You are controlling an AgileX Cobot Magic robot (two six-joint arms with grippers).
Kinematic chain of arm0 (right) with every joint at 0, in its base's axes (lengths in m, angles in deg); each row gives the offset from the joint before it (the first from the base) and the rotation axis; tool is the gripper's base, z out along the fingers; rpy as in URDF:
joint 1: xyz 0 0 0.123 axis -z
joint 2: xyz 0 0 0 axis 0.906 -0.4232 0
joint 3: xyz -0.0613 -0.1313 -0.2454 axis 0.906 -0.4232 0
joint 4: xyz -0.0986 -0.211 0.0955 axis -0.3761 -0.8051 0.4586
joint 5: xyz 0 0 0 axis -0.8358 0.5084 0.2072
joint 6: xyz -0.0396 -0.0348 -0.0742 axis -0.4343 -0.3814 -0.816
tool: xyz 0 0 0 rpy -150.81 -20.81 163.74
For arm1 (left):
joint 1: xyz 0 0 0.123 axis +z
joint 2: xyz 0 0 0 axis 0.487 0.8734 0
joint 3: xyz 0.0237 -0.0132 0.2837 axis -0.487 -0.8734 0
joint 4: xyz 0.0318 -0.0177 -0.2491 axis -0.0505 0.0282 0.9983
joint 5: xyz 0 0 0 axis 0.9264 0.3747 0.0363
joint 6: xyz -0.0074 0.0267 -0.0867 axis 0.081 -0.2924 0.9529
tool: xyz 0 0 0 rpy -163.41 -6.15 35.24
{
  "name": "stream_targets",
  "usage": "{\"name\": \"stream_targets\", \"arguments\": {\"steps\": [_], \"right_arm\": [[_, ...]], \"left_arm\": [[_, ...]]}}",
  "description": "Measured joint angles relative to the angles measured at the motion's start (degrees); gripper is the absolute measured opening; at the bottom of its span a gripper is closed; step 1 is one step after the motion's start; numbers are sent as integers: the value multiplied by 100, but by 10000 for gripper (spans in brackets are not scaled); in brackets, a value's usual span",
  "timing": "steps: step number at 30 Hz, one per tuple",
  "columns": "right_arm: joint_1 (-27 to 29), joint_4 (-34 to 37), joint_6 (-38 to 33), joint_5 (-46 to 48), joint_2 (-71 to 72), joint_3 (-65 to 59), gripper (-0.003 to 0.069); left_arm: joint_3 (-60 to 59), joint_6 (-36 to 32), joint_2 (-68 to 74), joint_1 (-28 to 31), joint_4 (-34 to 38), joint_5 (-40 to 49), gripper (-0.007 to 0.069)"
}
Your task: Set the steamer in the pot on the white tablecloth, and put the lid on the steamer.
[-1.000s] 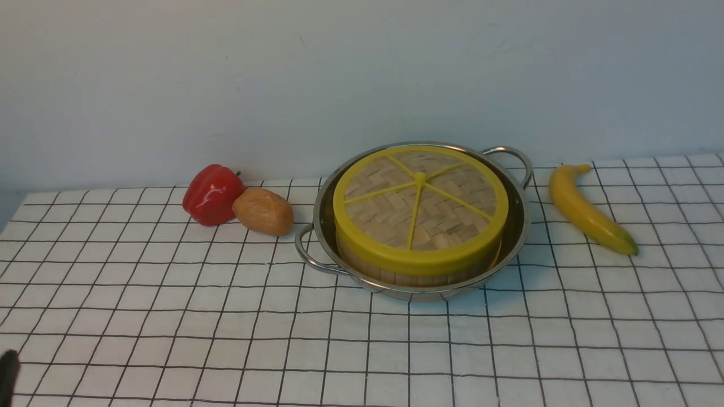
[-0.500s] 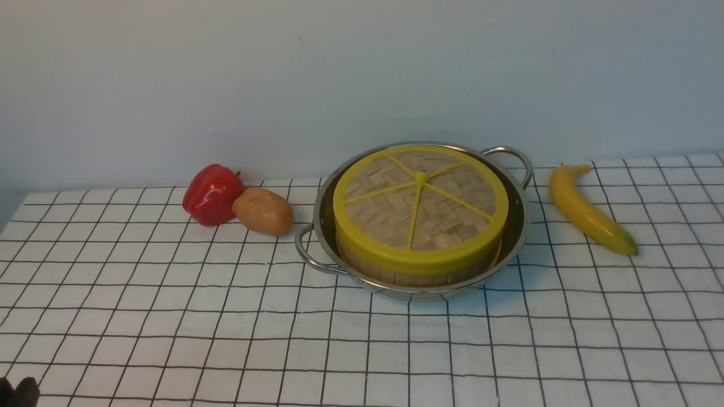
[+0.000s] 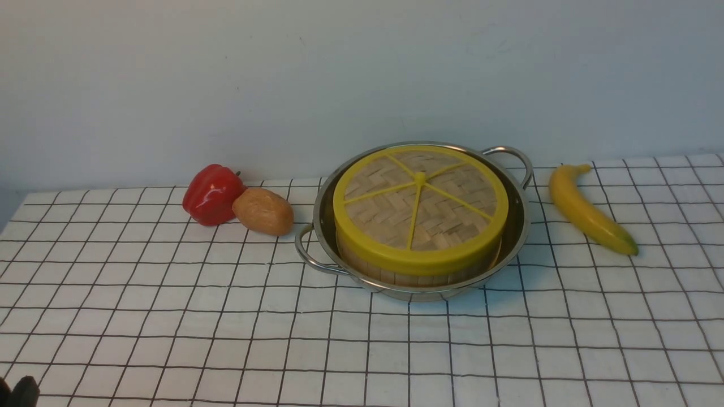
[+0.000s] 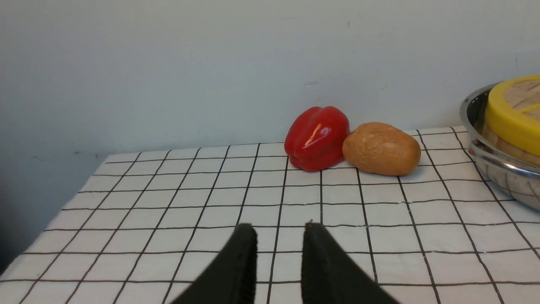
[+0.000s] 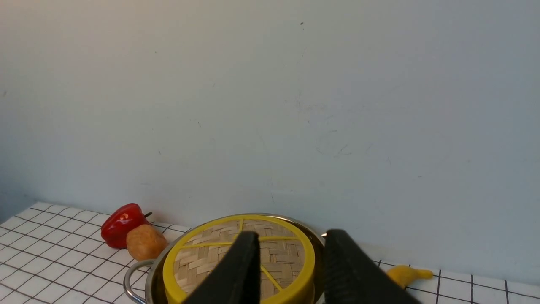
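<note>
- pot [image 3: 512, 237] sits on the white tablecloth [image 3: 169, 316], toward the far edge, roughly mid-width; two loop handles, one facing the near-left, one the far-right
- steamer [image 3: 418, 274] stands inside the pot, only its wooden wall showing under the lid; contents hidden
- lid [image 3: 419, 209] lies flat on top of the steamer, yellow rim all round, spokes meeting at the hub (looks seated evenly)
- red pepper [image 3: 212, 194] and brown potato [image 3: 263, 211] touching each other, just left of the pot near the far edge; potato close to the pot's left handle, not touching it
- banana [image 3: 588, 209] on the cloth right of the pot, near the far edge, apart from the pot
- left gripper [image 4: 278, 261] low over the cloth at its near-left corner, jaws parted with a gap between them, nothing held; only a dark tip shows in the front view
- right gripper [image 5: 291, 270] up above the cloth, facing the pot and lid from the near side, jaws parted, holding nothing, well clear of the lid; out of the front view
</note>
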Motion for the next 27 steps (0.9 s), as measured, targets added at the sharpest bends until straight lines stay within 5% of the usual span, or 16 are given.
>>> {"name": "stream_targets", "arguments": {"steps": [10, 27], "right_arm": [[571, -1138, -382, 52, -10, -745, 240], [914, -1327, 285, -1916, 1529, -3746, 240]], "left_arm": [[0, 11, 0, 0, 0, 0, 170], [0, 18, 0, 0, 0, 0, 195]]}}
